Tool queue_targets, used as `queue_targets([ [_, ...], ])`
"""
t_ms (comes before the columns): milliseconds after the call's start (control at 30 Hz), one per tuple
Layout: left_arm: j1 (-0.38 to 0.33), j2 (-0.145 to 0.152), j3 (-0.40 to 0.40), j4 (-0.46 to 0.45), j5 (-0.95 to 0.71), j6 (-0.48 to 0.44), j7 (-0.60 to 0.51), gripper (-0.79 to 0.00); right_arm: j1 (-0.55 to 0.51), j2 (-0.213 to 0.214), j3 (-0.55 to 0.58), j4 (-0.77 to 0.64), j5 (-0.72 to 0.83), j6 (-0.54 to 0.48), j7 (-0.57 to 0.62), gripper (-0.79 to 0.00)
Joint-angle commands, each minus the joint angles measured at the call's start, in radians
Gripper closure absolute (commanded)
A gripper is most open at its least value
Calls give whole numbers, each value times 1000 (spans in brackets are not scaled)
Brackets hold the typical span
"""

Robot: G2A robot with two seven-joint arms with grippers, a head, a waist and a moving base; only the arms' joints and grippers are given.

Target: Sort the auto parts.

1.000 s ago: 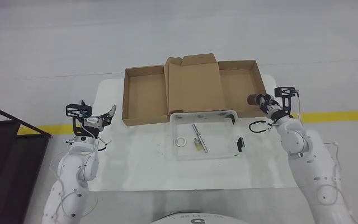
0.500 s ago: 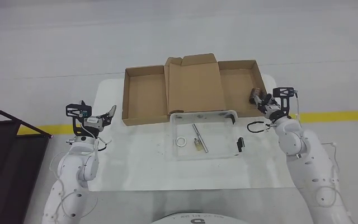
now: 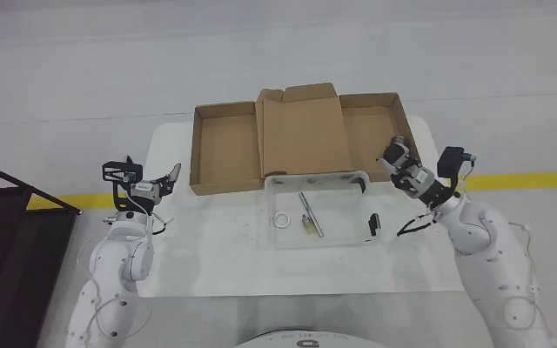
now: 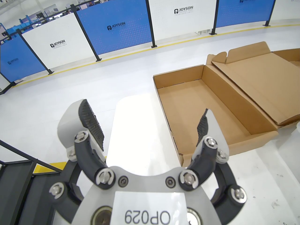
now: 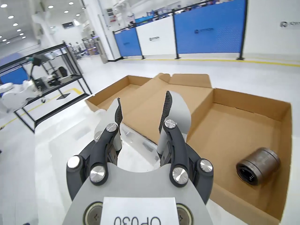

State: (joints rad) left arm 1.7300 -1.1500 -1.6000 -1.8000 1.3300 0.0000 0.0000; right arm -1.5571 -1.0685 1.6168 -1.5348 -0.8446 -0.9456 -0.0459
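A dark metal cylinder bushing point(image 5: 257, 166) lies on its side in the right compartment of the open cardboard box point(image 3: 372, 122), near its front right corner point(image 3: 400, 142). My right gripper point(image 5: 143, 106) is open and holds nothing; it hovers at that compartment's front edge point(image 3: 392, 163), just beside the bushing. In the clear tray point(image 3: 344, 228) lie a white ring point(image 3: 280, 220), a metal rod point(image 3: 311, 215), a small brass part point(image 3: 307, 225) and a black part point(image 3: 372, 224). My left gripper point(image 4: 145, 122) is open over the table's left end point(image 3: 167, 177), near the box's left compartment point(image 4: 201, 108).
The box's lid flap point(image 3: 302, 130) lies flat between the two compartments. The white table point(image 3: 218, 261) has bare surface left of and in front of the tray. A black rack point(image 3: 26, 252) stands off the table's left side.
The right gripper carried the bushing over the right compartment, let it go there and opened, then drew back toward the tray. The left arm has not moved.
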Motion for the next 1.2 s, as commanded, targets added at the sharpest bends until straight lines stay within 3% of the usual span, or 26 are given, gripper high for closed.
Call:
queue_targets([
  [0,0,0,0,0,0,0,0,-785,10,0,-6,6,-33,-54,-33,-348],
  [67,0,0,0,0,0,0,0,-785,14,1,-17,2,-69,-67,-72,-385],
  [100,0,0,0,0,0,0,0,-785,12,2,-20,0,-89,-67,-92,-785],
  [367,0,0,0,0,0,0,0,-785,10,5,-16,0,-117,-67,-121,-785],
  [467,11,0,50,-61,112,-17,35,-785,10,5,-16,0,-117,-67,-121,-785],
  [667,36,3,139,-192,166,-190,-37,-785,10,5,-16,0,-117,-67,-121,-785],
  [967,37,3,139,-203,160,-191,-46,-785,10,5,-16,0,-117,-67,-121,-785],
  [1033,59,1,181,-234,-144,-409,-50,-785,10,5,-16,0,-117,-67,-121,-785],
  [1100,37,14,124,-307,-82,-504,-137,-785,10,5,-16,0,-117,-67,-121,-785],
  [1167,57,18,172,-379,-85,-592,-177,-785,10,5,-16,0,-117,-67,-121,-785],
])
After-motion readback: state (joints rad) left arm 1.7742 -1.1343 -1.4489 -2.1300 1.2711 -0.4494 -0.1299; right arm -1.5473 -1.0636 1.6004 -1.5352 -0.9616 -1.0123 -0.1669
